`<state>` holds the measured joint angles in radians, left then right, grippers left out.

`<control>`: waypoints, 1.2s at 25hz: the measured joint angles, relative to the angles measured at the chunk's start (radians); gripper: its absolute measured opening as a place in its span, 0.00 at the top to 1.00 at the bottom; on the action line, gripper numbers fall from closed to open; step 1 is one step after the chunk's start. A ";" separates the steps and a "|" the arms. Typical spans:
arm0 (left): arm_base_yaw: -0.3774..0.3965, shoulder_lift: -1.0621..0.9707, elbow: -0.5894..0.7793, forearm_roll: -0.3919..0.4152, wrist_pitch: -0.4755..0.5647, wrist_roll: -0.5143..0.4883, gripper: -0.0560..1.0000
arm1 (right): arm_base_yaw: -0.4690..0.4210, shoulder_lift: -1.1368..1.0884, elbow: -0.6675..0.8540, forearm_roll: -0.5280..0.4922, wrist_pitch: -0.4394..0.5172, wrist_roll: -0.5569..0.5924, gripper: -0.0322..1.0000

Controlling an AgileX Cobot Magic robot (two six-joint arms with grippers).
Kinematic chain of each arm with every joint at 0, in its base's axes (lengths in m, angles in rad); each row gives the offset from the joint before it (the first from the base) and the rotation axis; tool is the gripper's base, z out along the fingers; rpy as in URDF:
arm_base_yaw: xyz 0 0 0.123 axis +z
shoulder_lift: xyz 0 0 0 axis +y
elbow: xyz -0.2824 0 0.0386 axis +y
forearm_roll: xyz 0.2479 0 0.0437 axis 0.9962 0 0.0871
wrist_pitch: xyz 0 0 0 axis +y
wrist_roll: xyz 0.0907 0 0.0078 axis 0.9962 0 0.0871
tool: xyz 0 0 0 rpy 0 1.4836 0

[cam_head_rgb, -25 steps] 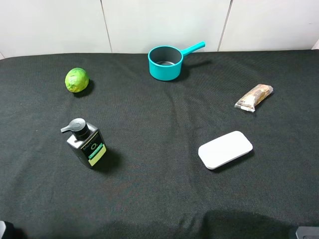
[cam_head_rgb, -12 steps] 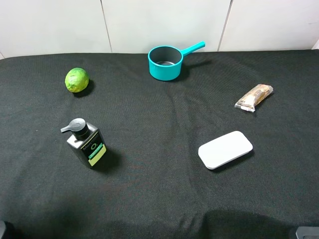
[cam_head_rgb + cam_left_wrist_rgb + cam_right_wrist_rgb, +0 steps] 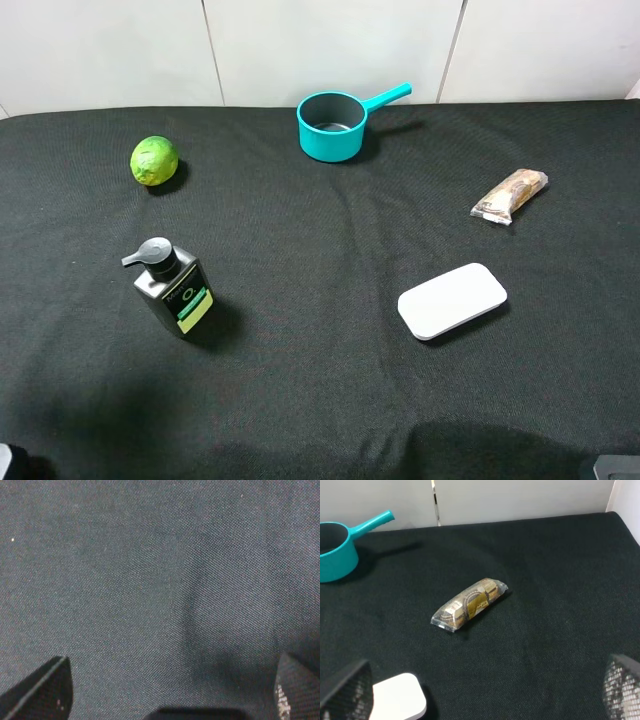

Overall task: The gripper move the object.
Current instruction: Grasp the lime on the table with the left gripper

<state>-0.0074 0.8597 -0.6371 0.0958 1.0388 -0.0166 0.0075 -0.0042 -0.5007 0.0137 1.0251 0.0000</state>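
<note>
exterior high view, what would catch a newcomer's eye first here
The teal saucepan stands out at the far edge of the black cloth, with its handle angled to the right. The yellow-green lime sits alone at the far left. A black pump bottle stands nearer the camera, in front of it.

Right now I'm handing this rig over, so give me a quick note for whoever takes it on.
Left hand: open, empty, over bare black cloth.
Right hand: open, empty, facing the wrapped snack bar.
Lime: on the cloth at the far left, beyond the pump bottle, nothing touching it.
Done: nothing yet.
Left: reach the lime, probably with the left hand, grip it and move it.
</note>
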 joint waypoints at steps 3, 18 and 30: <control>0.000 0.037 -0.019 -0.003 -0.016 -0.014 0.19 | 0.000 0.000 0.000 0.000 0.000 0.000 0.30; 0.009 0.325 -0.192 0.004 -0.048 -0.020 0.19 | 0.000 0.000 0.000 0.000 0.000 0.000 0.30; 0.009 0.618 -0.413 0.004 -0.090 -0.019 0.19 | 0.000 0.000 0.000 0.000 0.000 0.000 0.30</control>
<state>0.0017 1.4775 -1.0497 0.0997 0.9486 -0.0352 0.0075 -0.0042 -0.5007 0.0137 1.0251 0.0000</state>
